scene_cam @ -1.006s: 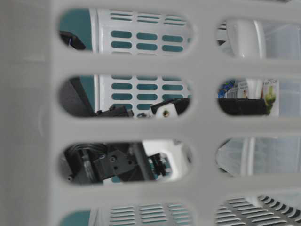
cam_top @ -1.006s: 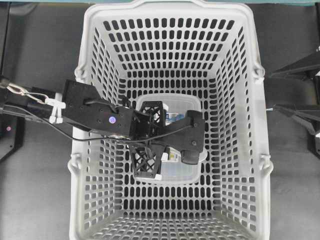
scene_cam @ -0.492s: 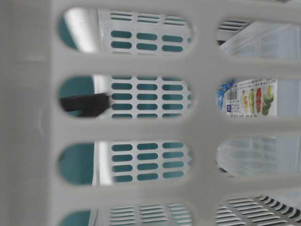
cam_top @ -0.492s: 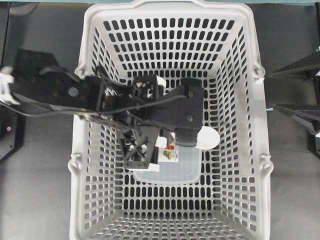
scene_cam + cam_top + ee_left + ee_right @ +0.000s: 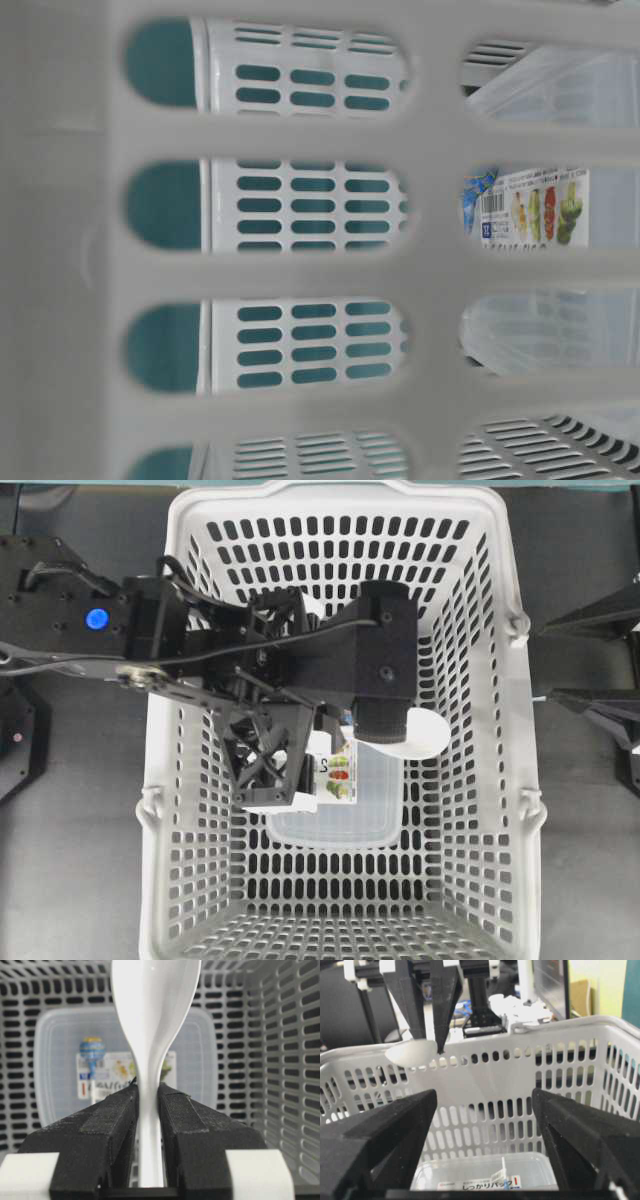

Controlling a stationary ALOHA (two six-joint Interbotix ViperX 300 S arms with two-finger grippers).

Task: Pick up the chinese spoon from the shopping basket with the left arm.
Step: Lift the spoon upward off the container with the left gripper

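Note:
The chinese spoon (image 5: 155, 1010), glossy white, hangs in the air above the floor of the shopping basket (image 5: 290, 1060). My left gripper (image 5: 148, 1091) is shut on its narrow handle, bowl pointing away from the wrist. In the overhead view the spoon's bowl (image 5: 425, 735) sticks out from under the left arm's black camera block (image 5: 385, 660), over the grey basket (image 5: 520, 710). The right wrist view shows the spoon (image 5: 410, 1052) level with the basket rim (image 5: 520, 1045), held by the left gripper (image 5: 431, 1042). My right gripper (image 5: 484, 1097) stands open and empty, outside the basket.
A clear lidded container (image 5: 350, 810) with a colourful label lies on the basket floor beneath the spoon; the label (image 5: 530, 205) shows through the wall slots at table level. The right arm (image 5: 600, 705) rests beyond the basket's right wall.
My left arm has risen from the container with the spoon in its grip. It has left the table-level view. The right arm is still.

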